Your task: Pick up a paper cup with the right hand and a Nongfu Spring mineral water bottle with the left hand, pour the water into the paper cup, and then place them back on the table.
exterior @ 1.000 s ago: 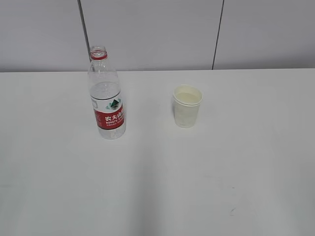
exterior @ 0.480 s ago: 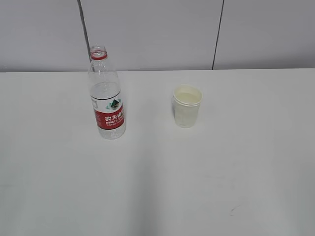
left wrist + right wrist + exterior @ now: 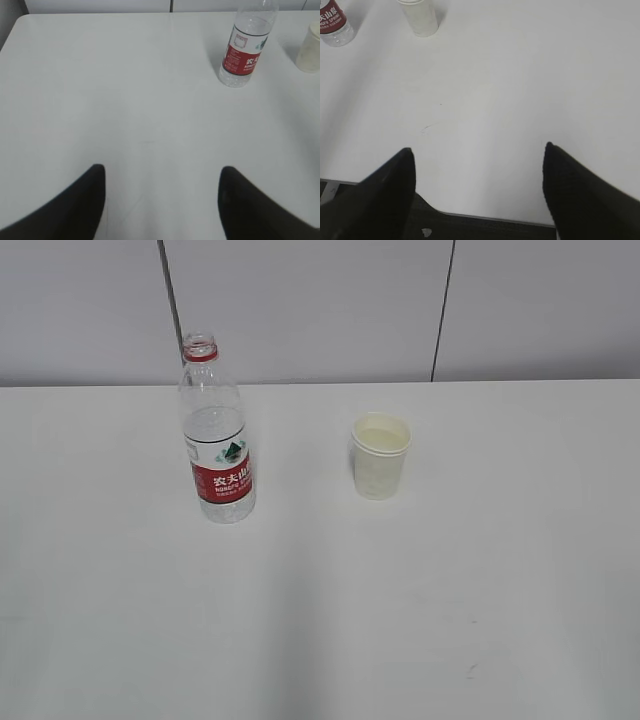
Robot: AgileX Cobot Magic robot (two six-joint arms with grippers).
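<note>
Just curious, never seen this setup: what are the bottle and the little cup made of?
The bottle looks like thin clear plastic: see-through, ribbed and glossy, with a printed red-and-white label. The cup looks like matte cream-white paper with a rolled rim; any inner coating cannot be told from here.

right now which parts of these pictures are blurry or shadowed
Exterior view: even, soft light; a faint grey band of shadow on the white tabletop; the clear plastic red-labelled bottle and the cream paper cup are sharp. Left wrist view: the black left claw is out of focus. Right wrist view: the black right claw is blurred too.
</note>
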